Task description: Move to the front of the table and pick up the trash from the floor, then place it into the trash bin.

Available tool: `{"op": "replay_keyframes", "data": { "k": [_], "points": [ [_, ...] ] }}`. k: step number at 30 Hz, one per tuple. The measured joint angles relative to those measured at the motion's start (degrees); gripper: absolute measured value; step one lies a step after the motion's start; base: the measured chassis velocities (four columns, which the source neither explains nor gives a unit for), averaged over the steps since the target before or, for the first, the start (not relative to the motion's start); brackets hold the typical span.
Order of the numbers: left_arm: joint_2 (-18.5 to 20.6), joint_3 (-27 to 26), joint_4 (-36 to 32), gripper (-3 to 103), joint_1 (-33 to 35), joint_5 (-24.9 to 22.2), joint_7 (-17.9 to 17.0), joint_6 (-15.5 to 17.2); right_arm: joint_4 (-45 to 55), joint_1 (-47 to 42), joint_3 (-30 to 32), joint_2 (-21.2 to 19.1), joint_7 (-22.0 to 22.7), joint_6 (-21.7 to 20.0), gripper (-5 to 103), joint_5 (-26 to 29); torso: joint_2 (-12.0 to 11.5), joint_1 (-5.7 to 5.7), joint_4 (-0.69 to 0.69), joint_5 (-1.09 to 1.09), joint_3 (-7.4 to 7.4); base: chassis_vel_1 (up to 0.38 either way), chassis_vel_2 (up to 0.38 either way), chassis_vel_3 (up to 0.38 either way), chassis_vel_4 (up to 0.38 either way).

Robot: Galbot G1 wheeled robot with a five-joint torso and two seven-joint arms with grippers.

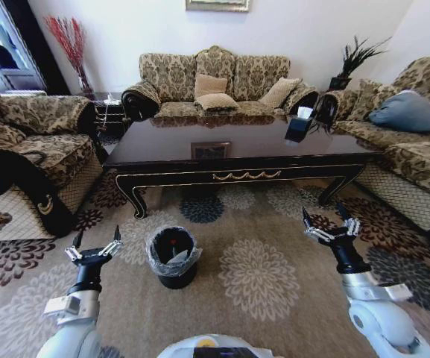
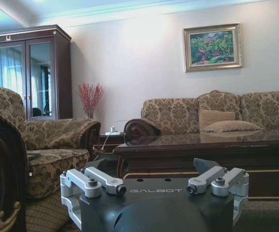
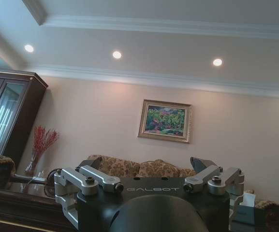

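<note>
The small round black trash bin [image 1: 174,257] with its crinkly clear liner stands on the floral patterned carpet [image 1: 259,280] in front of the large dark glossy wooden table [image 1: 237,145], holding something red and white that is hard to make out. Patterned sofas [image 1: 215,78] ring the table. The left gripper [image 1: 94,244] up to the left of the bin and the right gripper [image 1: 326,222] farther off both hover with fingers spread, empty

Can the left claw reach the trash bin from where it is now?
Probably yes. The left claw is open and empty, held well above the carpet to the left of the trash bin, with nothing between them; the table stands farther off.
</note>
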Motion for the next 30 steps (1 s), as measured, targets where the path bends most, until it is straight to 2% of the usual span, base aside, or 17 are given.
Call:
{"op": "replay_keyframes", "data": {
  "k": [12,30],
  "points": [
    [0.8,-0.7,-1.3,100,1.8,0.8,-0.3,-0.1,1.3,-2.4,0.4,2.9,-2.8,1.5,100,-0.8,0.0,0.01,0.0,0.0,0.01,0.047,-0.053,-0.05,0.055],
    [2.9,-0.9,-0.5,100,1.4,0.5,-1.0,0.1,0.7,-2.4,-0.9,6.8,-4.1,3.0,100,-2.8,0.0,-0.01,-0.01,-0.01,-0.01,0.286,-0.284,-0.268,0.265]
  ]
}}
